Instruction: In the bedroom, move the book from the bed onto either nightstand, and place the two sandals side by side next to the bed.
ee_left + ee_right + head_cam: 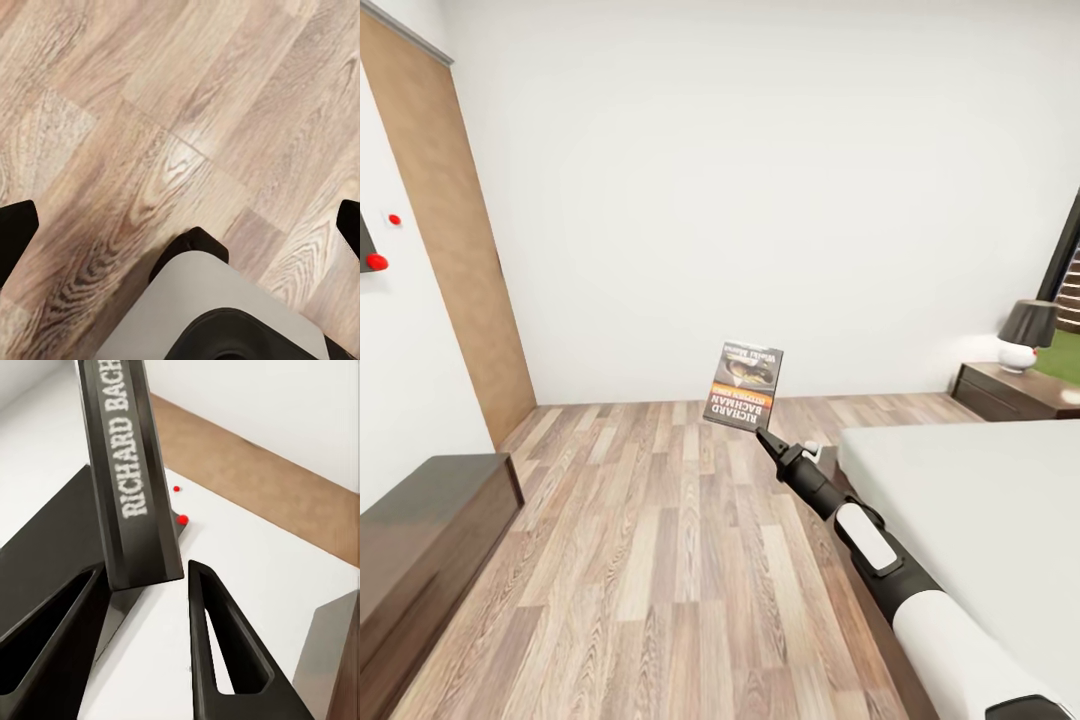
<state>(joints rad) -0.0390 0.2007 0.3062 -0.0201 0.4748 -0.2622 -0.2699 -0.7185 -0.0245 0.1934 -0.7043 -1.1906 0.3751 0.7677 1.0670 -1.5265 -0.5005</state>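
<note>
Wood-plank floor stretches to the far white wall as the book is held upright in the air, left of the bed, pinched at its lower edge by the right gripper. White lettering "RICHARD BACH" is read along the book's spine in the right wrist view. The left gripper is seen spread wide above the floor planks. A nightstand bearing a lamp is seen at far right.

Bright, even light all round; the wall washes out white, shadows stay faint, and the floor looks slightly soft up close
</note>
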